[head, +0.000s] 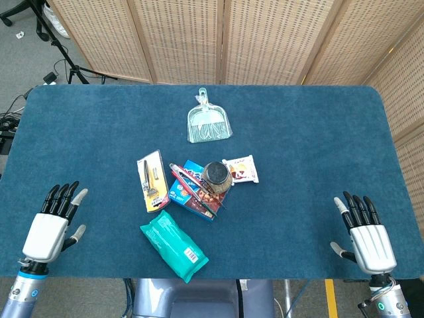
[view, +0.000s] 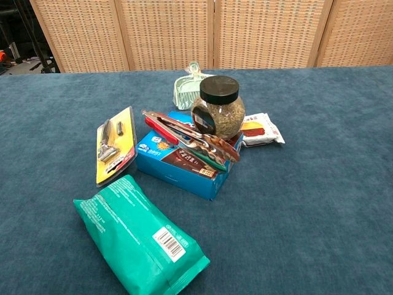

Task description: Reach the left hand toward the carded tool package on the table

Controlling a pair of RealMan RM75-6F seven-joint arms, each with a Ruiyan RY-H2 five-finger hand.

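Both hands lie flat, fingers spread, holding nothing: left hand point(head: 53, 222) at eight o'clock, right hand point(head: 364, 235) at four. From the left hand, the carded tool package point(head: 152, 179) sits toward two o'clock, beside the blue box point(head: 192, 192). It looks light, stiff, slick-faced; I'd pinch its free long edge.

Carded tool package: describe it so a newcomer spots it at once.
On the blue table, look at the central clutter. The carded tool package lies flat at its left edge, beside the blue box and above the green pouch. Only it has a yellow card with metal tools under clear plastic.
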